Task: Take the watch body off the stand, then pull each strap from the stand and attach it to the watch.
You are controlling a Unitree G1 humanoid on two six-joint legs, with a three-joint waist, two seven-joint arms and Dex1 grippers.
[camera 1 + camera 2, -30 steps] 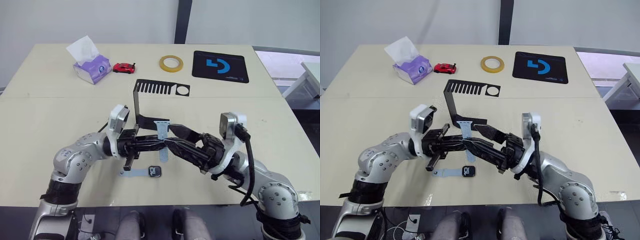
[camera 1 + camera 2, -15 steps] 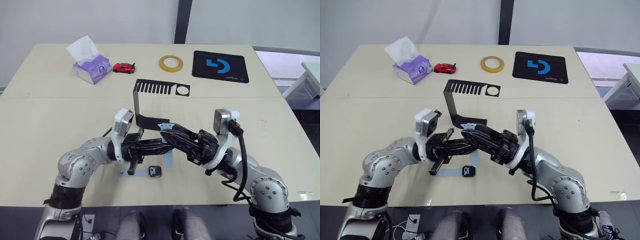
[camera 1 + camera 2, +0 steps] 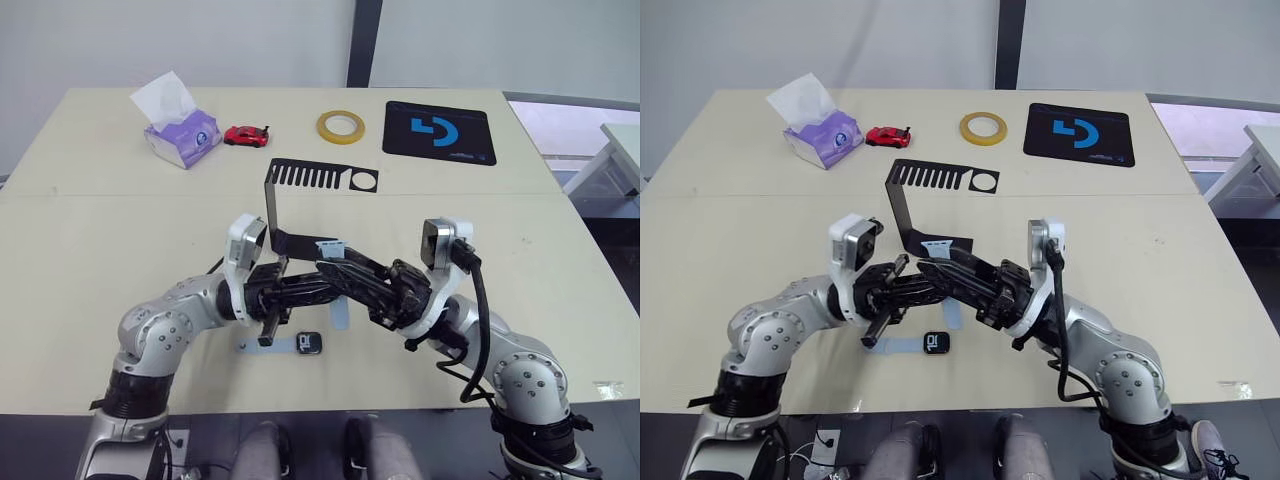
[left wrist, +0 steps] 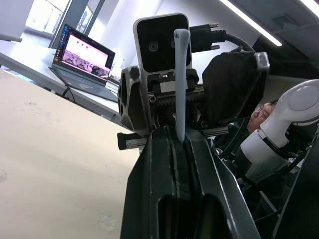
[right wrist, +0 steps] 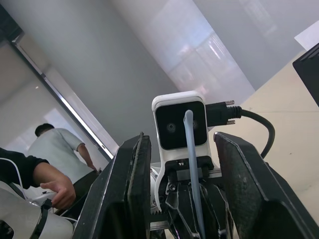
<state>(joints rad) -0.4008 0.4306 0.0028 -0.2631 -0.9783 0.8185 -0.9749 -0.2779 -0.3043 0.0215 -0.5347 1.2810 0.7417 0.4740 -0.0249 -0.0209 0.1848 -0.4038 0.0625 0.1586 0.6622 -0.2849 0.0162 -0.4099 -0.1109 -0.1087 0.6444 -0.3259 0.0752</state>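
The watch body (image 3: 309,343) is seen lying flat on the table (image 3: 80,230), already off the stand, with one strap (image 3: 262,346) joined to its left side. To the left, the left gripper (image 4: 179,142) is held just above that strap, its fingers pinched shut on the second strap (image 4: 180,84), which stands edge-on between them in the left wrist view. In the middle, behind the two grippers, the stand (image 3: 290,190) is seen with its comb slots bare. To the right, the right gripper (image 5: 192,164) is pointed at the left one, its fingers part open either side of the second strap without touching it. Judged from this, removal of the watch body, both strap pulls and one attachment are done; the second strap's attachment to the free side of the watch body is left.
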